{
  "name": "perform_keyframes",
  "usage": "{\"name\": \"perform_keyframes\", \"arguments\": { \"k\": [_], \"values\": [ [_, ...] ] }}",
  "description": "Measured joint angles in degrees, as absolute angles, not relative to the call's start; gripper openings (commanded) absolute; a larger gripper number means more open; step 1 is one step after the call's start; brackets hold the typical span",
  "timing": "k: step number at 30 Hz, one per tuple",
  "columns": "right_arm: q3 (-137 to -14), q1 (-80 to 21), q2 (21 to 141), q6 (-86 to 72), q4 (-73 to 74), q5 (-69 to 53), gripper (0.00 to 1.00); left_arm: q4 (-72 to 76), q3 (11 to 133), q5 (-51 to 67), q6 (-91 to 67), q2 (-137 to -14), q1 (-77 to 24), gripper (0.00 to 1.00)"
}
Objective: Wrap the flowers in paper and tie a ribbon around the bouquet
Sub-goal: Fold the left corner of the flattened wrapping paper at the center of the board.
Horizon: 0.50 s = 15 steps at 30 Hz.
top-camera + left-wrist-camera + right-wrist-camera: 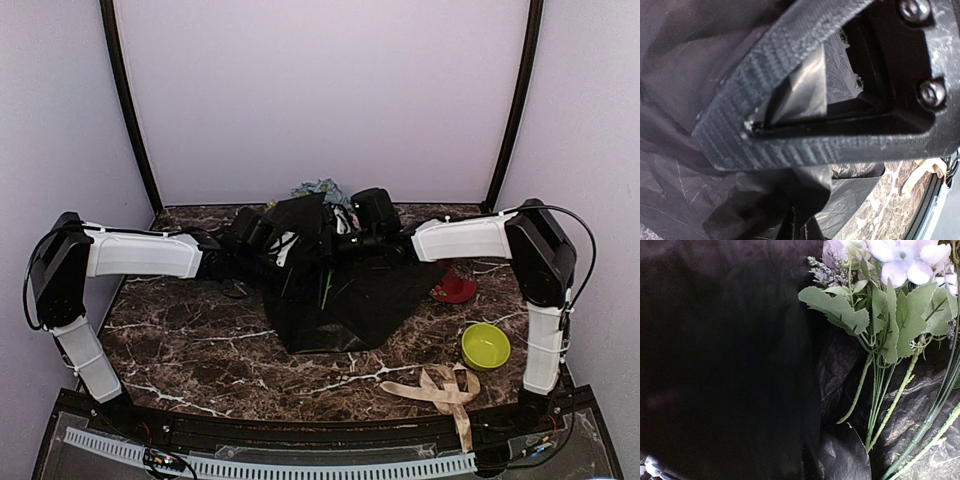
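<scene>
The black paper [340, 300] lies crumpled at mid-table, with one flap pulled up into a peak at the back between my two grippers. The flowers [322, 188] lie on it, blooms poking out behind the peak. In the right wrist view their green stems and leaves [890, 315] rest on the paper [715, 365], and a raised fold hides that gripper's fingers. My left gripper [272, 238] is shut on the flap's left side, its tips [747, 127] pinched together with paper [680, 190] hanging below. My right gripper [335, 240] is shut at the flap's right side. The beige ribbon [440, 388] lies loose at the front right.
A lime-green bowl [485, 345] stands right of the paper, just behind the ribbon. A small red object [455, 288] sits under the right forearm. Bare marbled tabletop [200, 350] shows in front and to the left. Purple walls close in the back and sides.
</scene>
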State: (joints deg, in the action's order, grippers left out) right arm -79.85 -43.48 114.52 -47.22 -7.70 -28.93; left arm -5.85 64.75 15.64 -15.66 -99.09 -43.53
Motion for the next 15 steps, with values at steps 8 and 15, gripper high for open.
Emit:
{"name": "perform_keyframes", "arguments": {
  "k": [8, 15],
  "values": [
    [-81.1, -42.7, 114.5, -44.5, -5.0, -28.6, 0.0, -7.3, 65.5, 13.1, -10.9, -98.4, -46.9, 0.31],
    [-85.1, -41.3, 115.4, -41.2, -1.5, -28.7, 0.0, -10.3, 69.5, 8.6, -5.0, -96.3, -54.0, 0.3]
  ]
}}
